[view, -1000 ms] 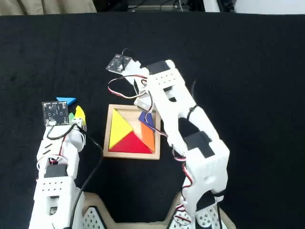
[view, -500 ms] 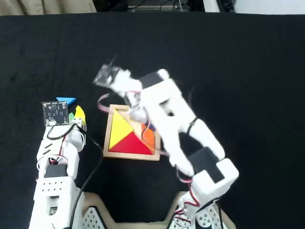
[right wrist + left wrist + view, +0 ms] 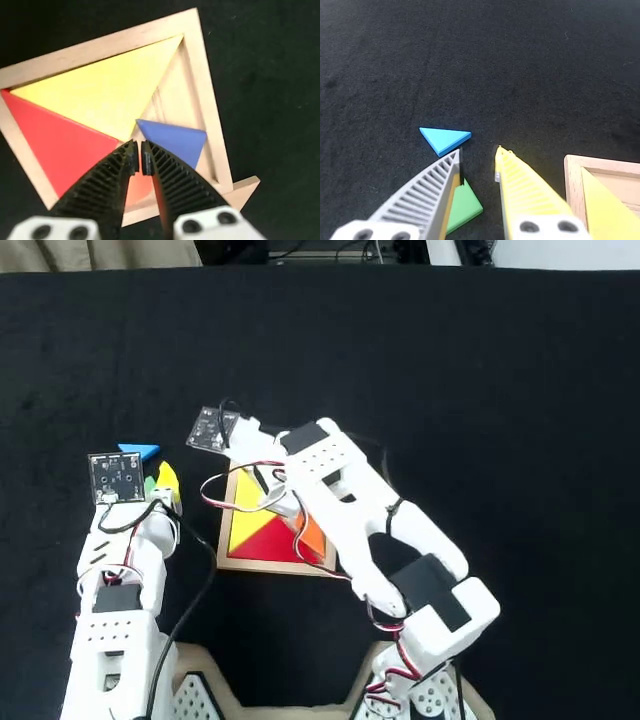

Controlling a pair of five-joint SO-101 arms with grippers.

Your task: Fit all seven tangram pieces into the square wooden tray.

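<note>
Sitting flat on the black cloth surface (image 3: 500, 390), the square wooden tray (image 3: 100, 50) has a pale, grained floor and a raised plain-wood rim. Inside it lie smooth, matte flat pieces: a large yellow triangle (image 3: 100, 90) along one rim, a large red triangle (image 3: 55, 145) edge to edge with it, a small blue-violet triangle (image 3: 177, 142) resting on the bare wood floor near the opposite rim, and an orange piece (image 3: 313, 537) partly hidden by the right arm. The right claw (image 3: 139, 155), with black ribbed fingers, hangs over the middle of the tray where the yellow, red and blue-violet corners meet; its fingers are pinched to a thin slit with nothing between them, and contact with the pieces cannot be judged. Off the tray's left side in the high view, well apart from its rim, a small light-blue triangle (image 3: 445, 140) and a green piece (image 3: 462, 207) lie loose on the cloth. The left claw (image 3: 478, 151), one grey ribbed finger and one yellow, stands nearly closed and grips nothing, its tips just beside the light-blue triangle, the grey finger covering part of the green piece.
</note>
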